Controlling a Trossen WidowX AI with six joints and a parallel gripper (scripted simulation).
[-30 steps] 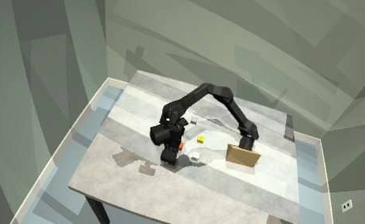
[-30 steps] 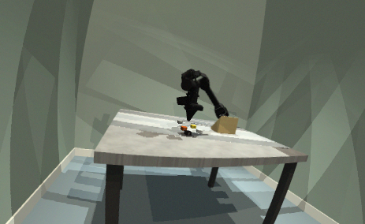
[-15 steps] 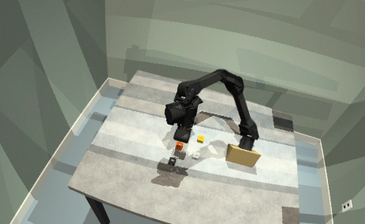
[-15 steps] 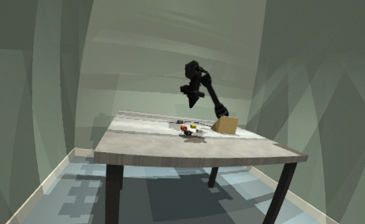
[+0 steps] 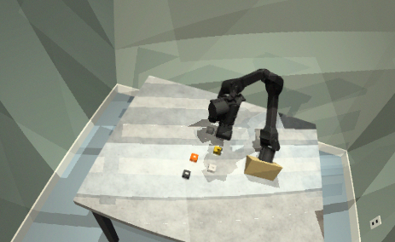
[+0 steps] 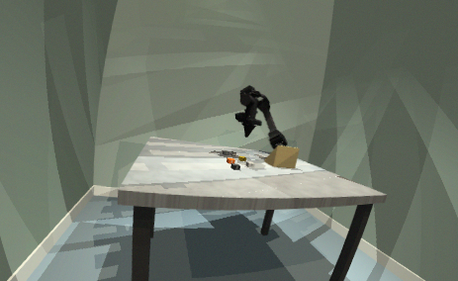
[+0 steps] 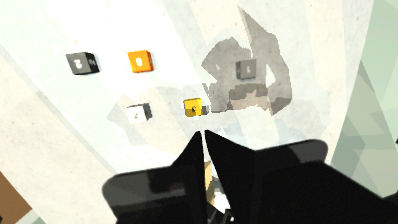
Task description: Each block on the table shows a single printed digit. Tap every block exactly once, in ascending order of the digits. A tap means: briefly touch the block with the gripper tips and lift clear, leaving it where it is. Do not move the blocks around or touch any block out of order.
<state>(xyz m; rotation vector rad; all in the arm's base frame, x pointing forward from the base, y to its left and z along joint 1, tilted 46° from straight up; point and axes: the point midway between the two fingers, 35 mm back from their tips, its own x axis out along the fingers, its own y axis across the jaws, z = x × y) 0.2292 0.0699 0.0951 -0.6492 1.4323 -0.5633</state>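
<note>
My gripper (image 5: 223,137) (image 6: 247,136) (image 7: 202,134) is shut and empty, held above the table. In the wrist view its tips are just below the yellow block (image 5: 217,150) (image 6: 242,158) (image 7: 192,107), whose digit is too small to read surely. A grey block (image 5: 211,129) (image 7: 246,69) with a 1 lies in the arm's shadow. A black block (image 5: 186,174) (image 6: 235,167) (image 7: 81,63) shows a 3 or 8, unclear. An orange block (image 5: 194,158) (image 6: 230,160) (image 7: 140,61) shows a 0 or 8, unclear. A white block (image 5: 212,168) (image 7: 137,114) has an unclear digit, perhaps 7.
A tan wedge-shaped block (image 5: 263,169) (image 6: 284,157) stands at the arm's base on the right. The arm arches over the table (image 5: 153,209) (image 6: 256,190) from there. Shadows fall across the grey block and around the white one.
</note>
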